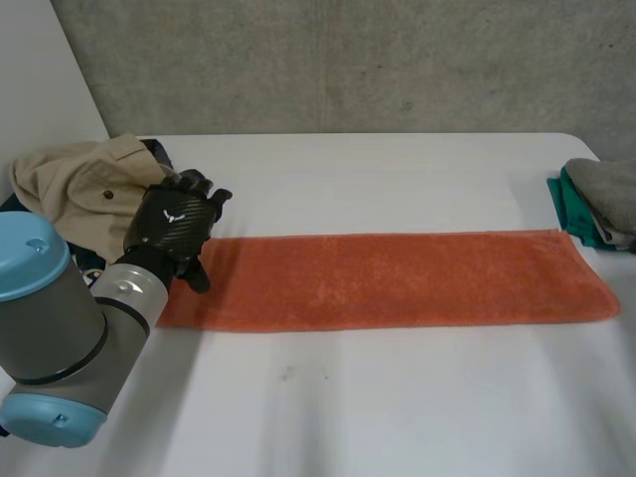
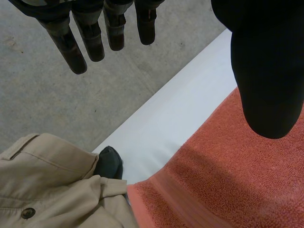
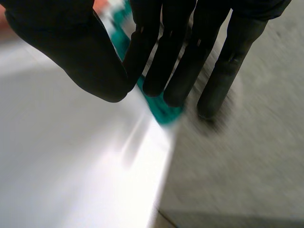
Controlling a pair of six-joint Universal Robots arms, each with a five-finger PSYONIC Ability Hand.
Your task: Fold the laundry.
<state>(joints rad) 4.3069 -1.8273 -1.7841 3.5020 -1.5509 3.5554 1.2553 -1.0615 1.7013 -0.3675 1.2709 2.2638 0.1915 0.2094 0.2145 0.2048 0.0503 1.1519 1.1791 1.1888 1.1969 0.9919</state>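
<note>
**One orange towel in a long strip, left hand open over its end**

One orange towel (image 1: pixel 388 278) lies flat across the tabletop (image 1: pixel 397 407), folded into a long narrow band. The left hand (image 1: pixel 171 227) hangs above one short end of it. Its fingers (image 2: pixel 71 47) are straight and spread away from the thumb, and they hold nothing. That end of the towel sits beneath the thumb, while the fingertips reach past the towel's long edge over bare tabletop.

Behind the palm, a crumpled beige garment (image 1: pixel 84 184) with a button meets the towel's corner, and a bit of dark cloth (image 2: pixel 110 161) pokes out from under it.

At the towel's other end a teal cloth (image 1: pixel 571 204) lies just beside it, with a grey cloth (image 1: pixel 608 189) on top. The right hand (image 3: pixel 85 57) holds its fingers bent in and close together, with the thumb alongside and nothing gripped. The teal cloth lies just beyond those fingertips, at the tabletop's edge.
</note>
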